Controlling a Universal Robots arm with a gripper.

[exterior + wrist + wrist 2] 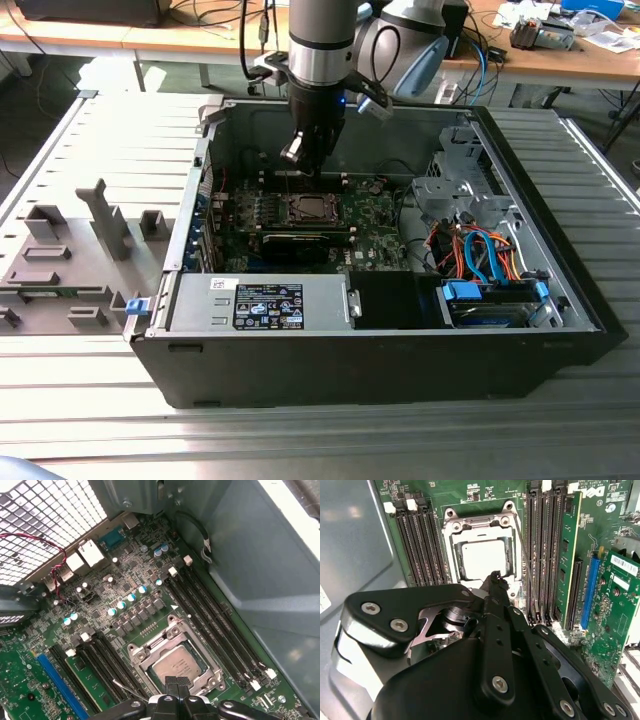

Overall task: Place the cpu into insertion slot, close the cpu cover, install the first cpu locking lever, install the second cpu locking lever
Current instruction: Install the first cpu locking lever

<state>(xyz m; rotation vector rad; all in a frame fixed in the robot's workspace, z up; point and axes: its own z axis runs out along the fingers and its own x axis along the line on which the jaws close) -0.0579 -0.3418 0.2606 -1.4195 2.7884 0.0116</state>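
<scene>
The cpu [484,557] [179,663] lies flat in the insertion slot [310,208], its dull silver top showing. Lying down around it is the silver cpu cover [479,526] [150,656], the chip visible through its cut-out. My gripper [495,576] [176,682] [300,160] hovers just above one edge of the socket, its black fingers pressed together and shut with nothing between them. A thin wire locking lever [526,575] runs along one side of the socket, and another [127,690] sticks out near the fingertips.
Black memory slots [420,545] flank the socket on both sides, with a green memory stick [568,555] and a blue card slot [590,590] beyond. The case walls [330,125], a drive cage [465,170] and cables [475,250] hem in the board.
</scene>
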